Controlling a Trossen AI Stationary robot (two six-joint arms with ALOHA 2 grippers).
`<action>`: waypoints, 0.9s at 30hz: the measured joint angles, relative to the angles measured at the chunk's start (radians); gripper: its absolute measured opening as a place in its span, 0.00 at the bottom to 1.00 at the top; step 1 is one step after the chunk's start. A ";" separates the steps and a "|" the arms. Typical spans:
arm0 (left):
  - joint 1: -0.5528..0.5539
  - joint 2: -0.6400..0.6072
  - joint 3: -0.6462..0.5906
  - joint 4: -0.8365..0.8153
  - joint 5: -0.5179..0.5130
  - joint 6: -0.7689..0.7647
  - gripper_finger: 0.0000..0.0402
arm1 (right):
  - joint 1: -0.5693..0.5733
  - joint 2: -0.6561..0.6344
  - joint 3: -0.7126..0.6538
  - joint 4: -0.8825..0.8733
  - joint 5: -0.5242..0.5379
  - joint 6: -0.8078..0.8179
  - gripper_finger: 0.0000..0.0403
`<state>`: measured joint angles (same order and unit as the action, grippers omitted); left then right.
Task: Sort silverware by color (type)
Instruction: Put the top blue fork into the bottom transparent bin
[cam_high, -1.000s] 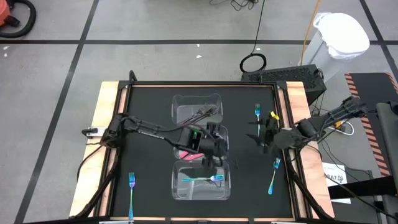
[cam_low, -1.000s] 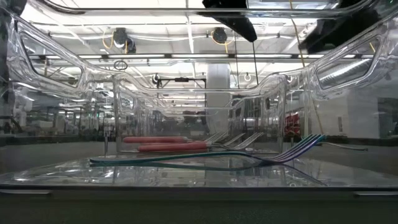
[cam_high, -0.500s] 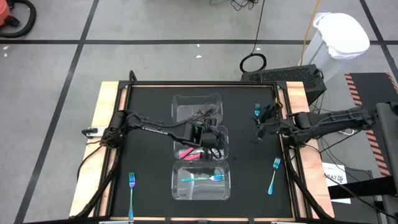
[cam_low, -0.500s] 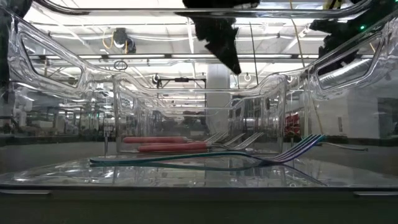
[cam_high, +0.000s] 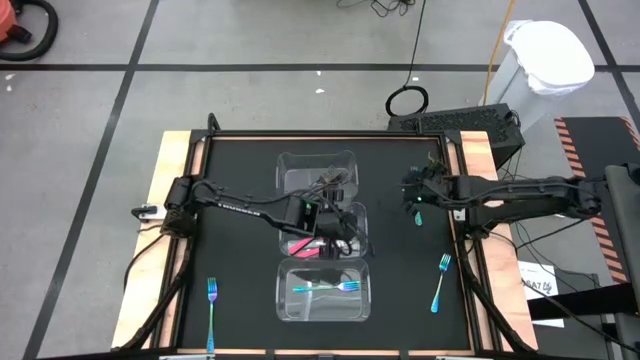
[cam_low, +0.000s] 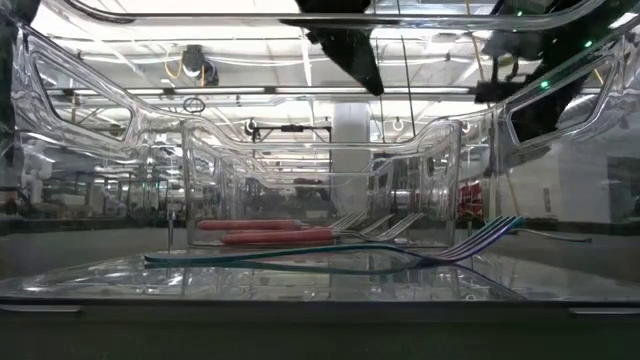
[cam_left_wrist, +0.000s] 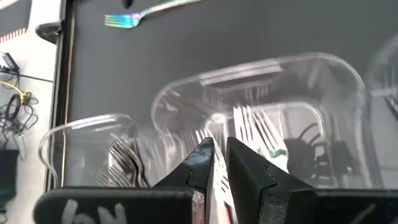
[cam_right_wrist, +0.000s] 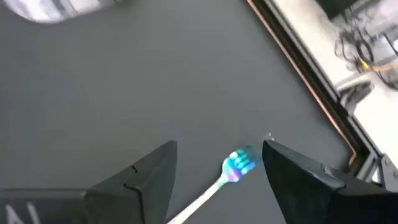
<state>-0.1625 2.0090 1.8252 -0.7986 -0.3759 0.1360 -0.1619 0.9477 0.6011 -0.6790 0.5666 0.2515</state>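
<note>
Forks are lying scattered over a black table (cam_high: 240, 170), some already inside three clear containers lined up down its middle. The far container (cam_high: 316, 173) is holding dark grey forks (cam_high: 330, 181), the middle container (cam_high: 350, 232) is holding pink-handled forks (cam_low: 275, 233), and the near container (cam_high: 322, 291) is holding a teal fork (cam_high: 325, 287). The left gripper (cam_high: 333, 217) is hanging over the middle container with its jaws nearly closed, only a thin gap showing between the fingers (cam_left_wrist: 242, 165) and nothing visibly caught in it. The right gripper (cam_high: 413, 193) is reaching in over the table's far right part, its fingers (cam_right_wrist: 152, 168) spread wide on either side of a teal fork (cam_right_wrist: 231, 169) lying on the mat below; whether they are touching that fork cannot be told. Another teal fork (cam_high: 439, 281) is resting near the table's right edge, closer to the front, and one more (cam_high: 212, 307) is lying at the front left corner, well apart from the containers.
</note>
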 joint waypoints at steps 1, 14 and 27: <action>-0.004 0.000 0.000 -0.014 -0.008 0.000 0.12 | -0.018 0.019 -0.003 0.002 -0.002 -0.002 0.57; 0.016 -0.200 -0.324 -0.018 -0.097 -0.081 0.12 | -0.127 0.130 -0.061 0.088 -0.024 0.023 0.57; 0.016 -0.890 -1.020 0.634 -0.103 -0.021 0.12 | -0.126 0.130 -0.158 0.098 -0.083 0.390 0.57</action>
<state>-0.1463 1.1194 0.8047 -0.1648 -0.4793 0.1148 -0.2881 1.0779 0.4434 -0.5812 0.4831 0.6412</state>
